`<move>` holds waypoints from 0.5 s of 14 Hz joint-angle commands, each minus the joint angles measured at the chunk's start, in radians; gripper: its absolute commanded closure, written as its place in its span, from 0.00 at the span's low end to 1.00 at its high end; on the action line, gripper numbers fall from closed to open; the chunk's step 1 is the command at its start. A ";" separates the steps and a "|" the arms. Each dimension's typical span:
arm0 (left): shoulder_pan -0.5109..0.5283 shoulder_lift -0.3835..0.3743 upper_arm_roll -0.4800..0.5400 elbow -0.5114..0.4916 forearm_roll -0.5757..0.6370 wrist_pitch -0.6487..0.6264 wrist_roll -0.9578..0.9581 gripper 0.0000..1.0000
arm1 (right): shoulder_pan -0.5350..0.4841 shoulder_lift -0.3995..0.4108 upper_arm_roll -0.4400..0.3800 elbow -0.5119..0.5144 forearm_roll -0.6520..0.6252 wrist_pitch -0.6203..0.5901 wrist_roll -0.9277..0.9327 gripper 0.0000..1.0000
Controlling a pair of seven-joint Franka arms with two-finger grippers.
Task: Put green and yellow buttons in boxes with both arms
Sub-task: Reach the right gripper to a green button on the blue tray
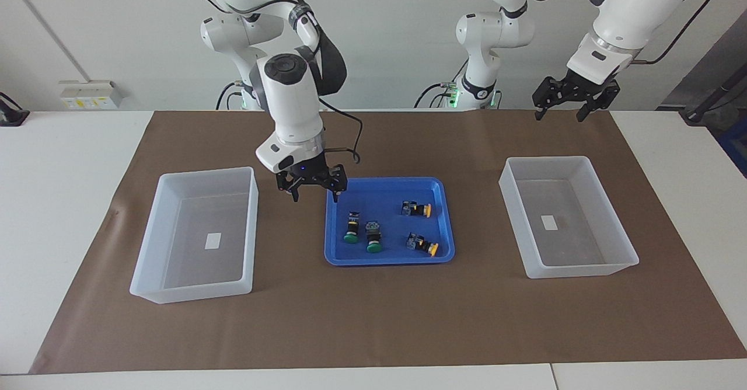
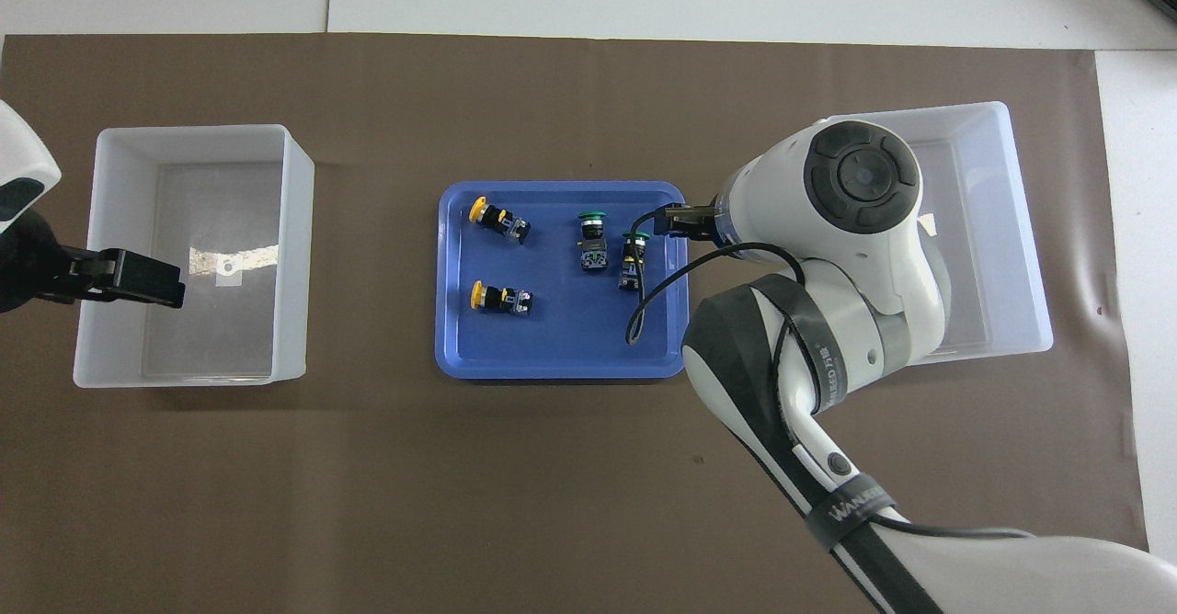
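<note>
Two green buttons point(image 1: 351, 227) point(image 1: 373, 237) and two yellow buttons point(image 1: 416, 209) point(image 1: 423, 244) lie on their sides in the blue tray point(image 1: 385, 194). In the overhead view the green ones point(image 2: 593, 242) point(image 2: 633, 261) lie toward the right arm's end and the yellow ones point(image 2: 497, 220) point(image 2: 501, 299) toward the left arm's end. My right gripper point(image 1: 313, 191) is open and empty, well above the tray's corner beside the green buttons. My left gripper point(image 1: 571, 103) is open and empty, raised; in the overhead view it point(image 2: 147, 276) is over a box.
One translucent white box point(image 1: 204, 173) point(image 2: 998, 136) stands at the right arm's end of the brown mat, another point(image 1: 569, 162) point(image 2: 294, 228) at the left arm's end. Both hold only a small white label. The tray point(image 2: 561, 343) sits between them. My right arm's wrist hides part of its gripper in the overhead view.
</note>
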 commanded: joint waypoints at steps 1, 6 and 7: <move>-0.012 -0.035 0.010 -0.042 -0.010 0.025 -0.009 0.00 | 0.015 0.066 -0.003 0.013 -0.001 0.075 0.058 0.03; -0.012 -0.041 0.010 -0.049 -0.008 0.021 -0.011 0.00 | 0.089 0.179 -0.004 0.042 -0.023 0.146 0.138 0.07; -0.012 -0.043 0.010 -0.049 -0.008 0.016 -0.008 0.00 | 0.099 0.192 -0.003 0.044 -0.065 0.147 0.171 0.07</move>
